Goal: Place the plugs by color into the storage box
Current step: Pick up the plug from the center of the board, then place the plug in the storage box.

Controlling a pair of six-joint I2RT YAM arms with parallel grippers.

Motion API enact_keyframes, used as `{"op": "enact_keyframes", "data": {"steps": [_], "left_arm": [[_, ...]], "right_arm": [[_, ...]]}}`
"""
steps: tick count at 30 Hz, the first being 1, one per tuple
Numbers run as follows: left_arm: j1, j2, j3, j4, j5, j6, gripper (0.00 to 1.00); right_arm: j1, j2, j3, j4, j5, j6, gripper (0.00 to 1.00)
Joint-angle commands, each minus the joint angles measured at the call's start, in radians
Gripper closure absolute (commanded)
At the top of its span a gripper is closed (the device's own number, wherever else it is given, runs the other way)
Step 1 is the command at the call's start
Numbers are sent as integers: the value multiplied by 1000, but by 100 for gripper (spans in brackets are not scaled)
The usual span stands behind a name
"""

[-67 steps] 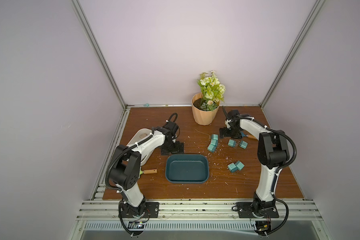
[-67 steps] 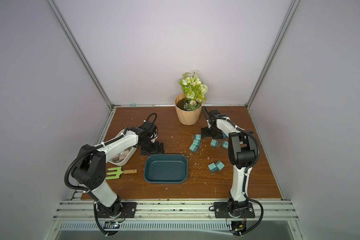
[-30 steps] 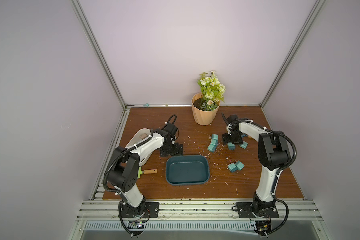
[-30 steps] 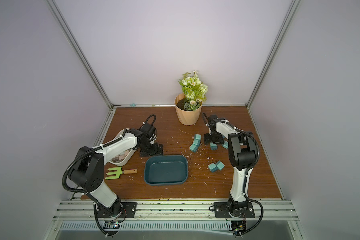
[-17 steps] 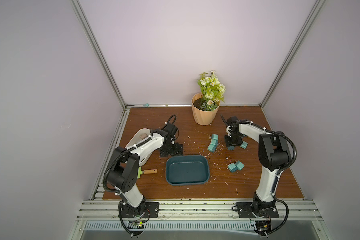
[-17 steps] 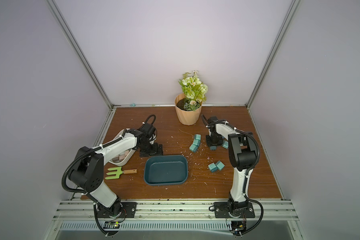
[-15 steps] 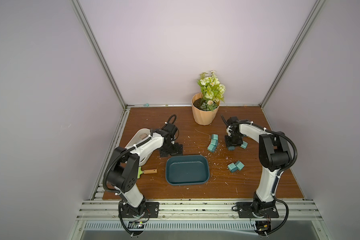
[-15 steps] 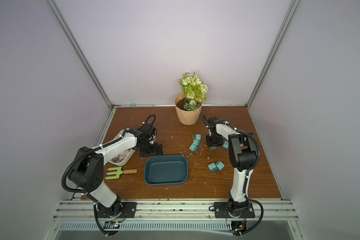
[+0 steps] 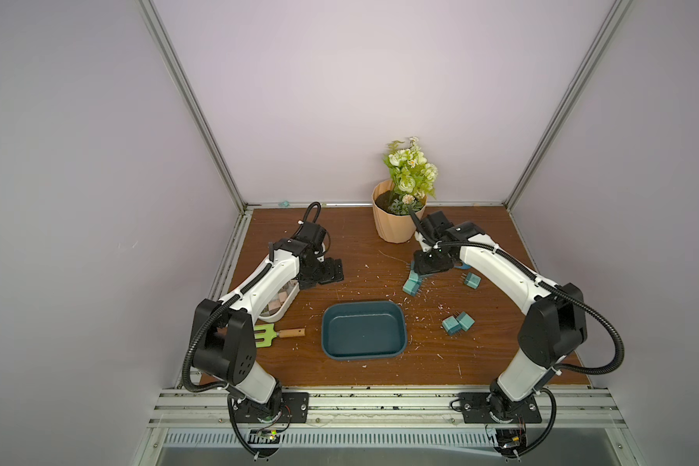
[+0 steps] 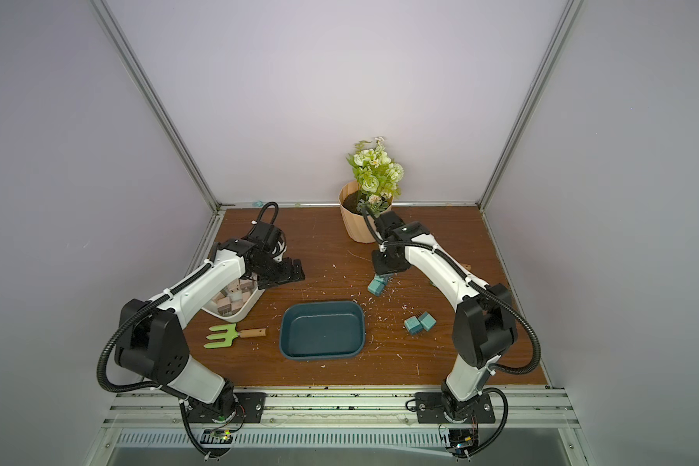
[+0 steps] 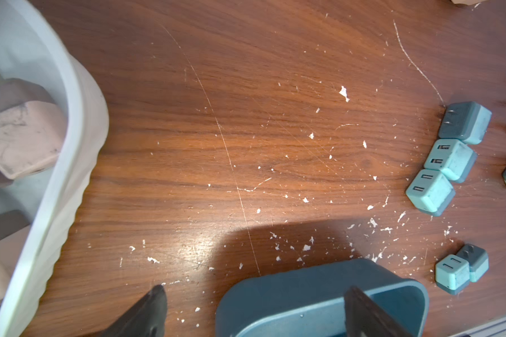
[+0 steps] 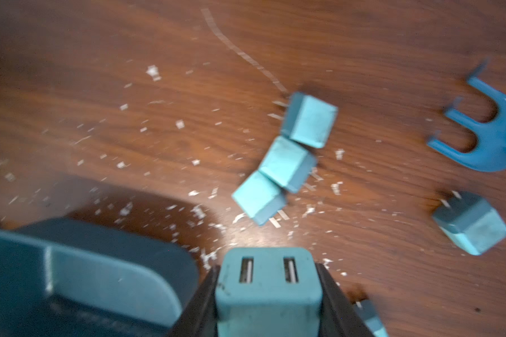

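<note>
White tray [image 10: 246, 312]: we see beige plugs [image 10: 231, 301] inside.
Right tool [image 12: 268, 291]: clenched on a teal plug [image 12: 268, 280].
Left tool [image 11: 254, 294]: released.

teal plugs [image 12: 287, 163]: seven in sight, one in the right tool [image 12: 268, 270]
beige plugs [image 10: 223, 307]: partly hidden, count unclear
trays: two, a white tray [image 10: 253, 303] and a teal tray [image 11: 304, 294]
garden forks: two, a green fork [image 10: 220, 337] and a blue fork [image 12: 491, 146]
flower pot [image 9: 394, 226]: one

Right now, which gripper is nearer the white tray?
Left. The left gripper hangs open right beside the white tray; the right gripper is far off, shut on a teal plug.
</note>
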Motion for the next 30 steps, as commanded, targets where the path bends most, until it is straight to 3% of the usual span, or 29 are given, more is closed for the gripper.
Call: {"op": "enact_keyframes", "data": {"steps": [1,8,15,28,30], "left_arm": [[31,-38,13,-46,-65,-33,6],[149,-83,-35,-46,-70,-48,8],[291,-129,-104,-42,-46,-68,9],[300,-173,-149,-42,-38,-70,9],[300,-182,-158,-42,-34,-67,9]], "right_arm": [[132,-34,14,-40,-17,123,65],[361,4,22,21,20,199,66],[507,148,80,71,33,171,65],[562,439,263,131,-5,103,66],[562,475,294,119,-12,96,62]]}}
